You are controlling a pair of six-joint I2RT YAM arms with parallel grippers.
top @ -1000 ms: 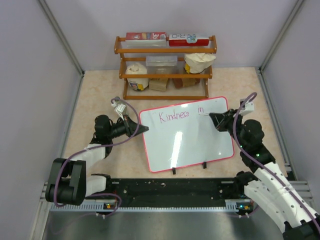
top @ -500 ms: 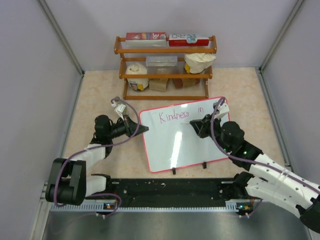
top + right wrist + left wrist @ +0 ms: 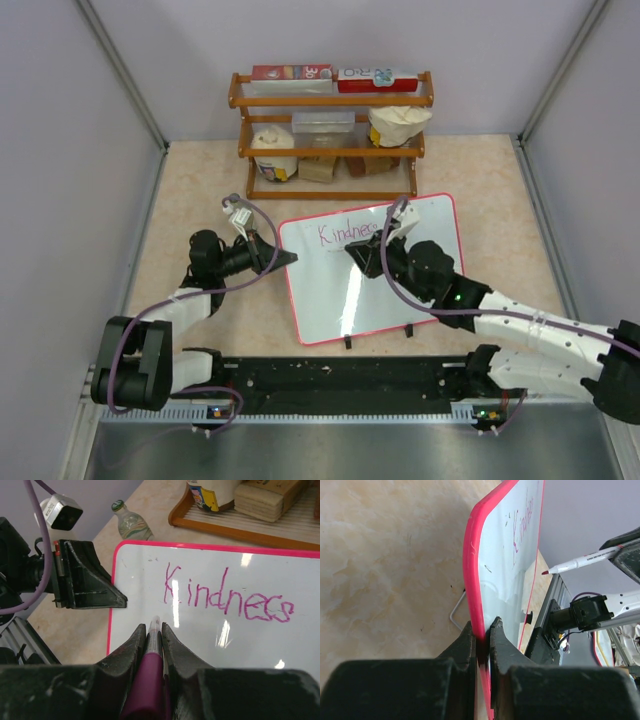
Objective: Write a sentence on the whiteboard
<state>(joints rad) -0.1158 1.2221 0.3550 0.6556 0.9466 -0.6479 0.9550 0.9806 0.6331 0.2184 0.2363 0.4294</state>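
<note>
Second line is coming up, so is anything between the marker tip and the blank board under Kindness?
Nothing visible. The marker in the right gripper points at bare whiteboard below Kindness; the left gripper clamps only the board's left edge.

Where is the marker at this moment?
In the right wrist view, the marker sits in the right pincer, tip near the whiteboard just below the "K" of "Kindness".
</note>
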